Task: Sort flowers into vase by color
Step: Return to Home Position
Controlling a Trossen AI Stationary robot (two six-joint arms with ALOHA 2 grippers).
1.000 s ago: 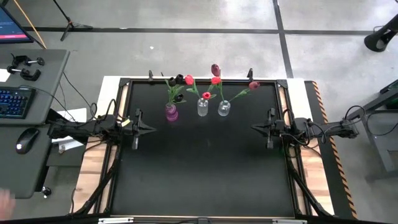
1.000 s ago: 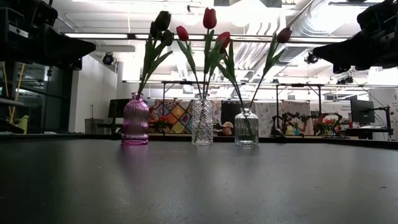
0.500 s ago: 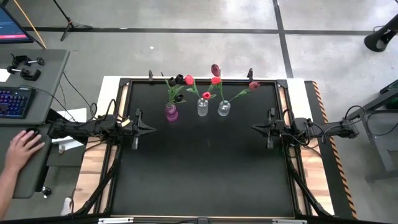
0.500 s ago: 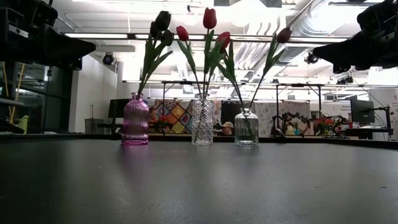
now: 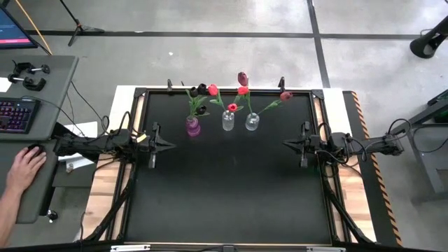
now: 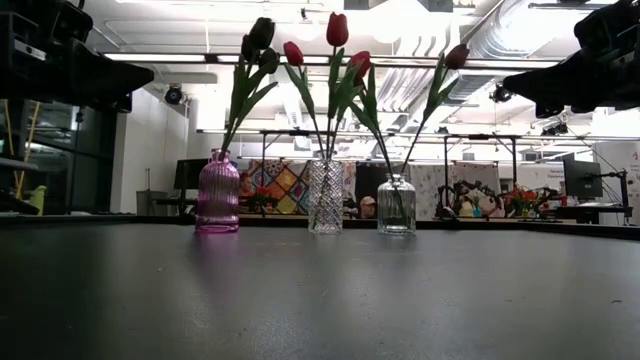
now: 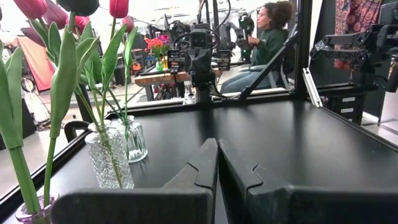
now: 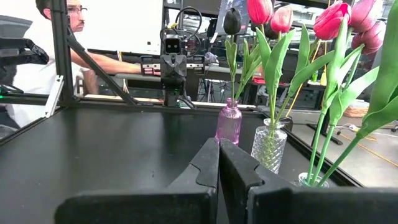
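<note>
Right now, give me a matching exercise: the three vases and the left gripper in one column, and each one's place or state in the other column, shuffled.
Column one:
1. pink vase
2. ribbed vase
3. round vase
4. left gripper

Column two:
A. middle of the row
B. shut, holding nothing
C. right end of the row
D. left end of the row

Pairs: 1-D, 2-A, 3-C, 4-B.

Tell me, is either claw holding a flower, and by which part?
Nothing is held. The left gripper and right gripper are both shut and empty, at the table's sides; all flowers stand in the vases.
</note>
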